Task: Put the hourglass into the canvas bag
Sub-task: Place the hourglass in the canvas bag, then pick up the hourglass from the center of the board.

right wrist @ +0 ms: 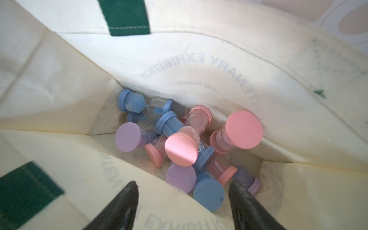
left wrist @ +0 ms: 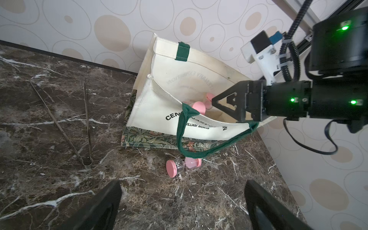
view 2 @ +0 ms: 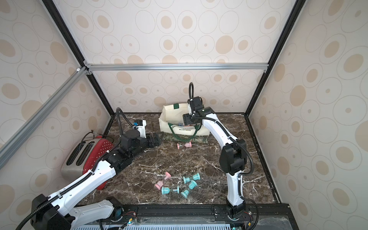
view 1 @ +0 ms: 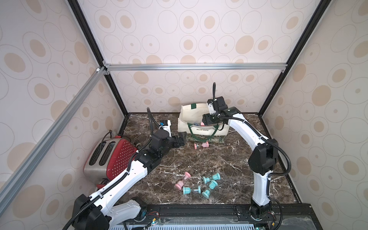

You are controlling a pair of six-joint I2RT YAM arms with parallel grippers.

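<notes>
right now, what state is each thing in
canvas bag, standing open, hourglasses piled inside
right gripper, open, empty, above the bag mouth
left gripper, open, empty
pink hourglass by the bag, lying on its side
teal hourglasses, scattered on the table
metal tongs, lying open on the table

top views: high, front, facing down, whole table (view 1: 229,163) | wrists: both see canvas bag (left wrist: 159,111)

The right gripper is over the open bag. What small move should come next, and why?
Probably lift the right gripper straight up, clear of the canvas bag: its jaws stand open and empty above the hourglasses inside, and a pink hourglass lies on the table.
</notes>
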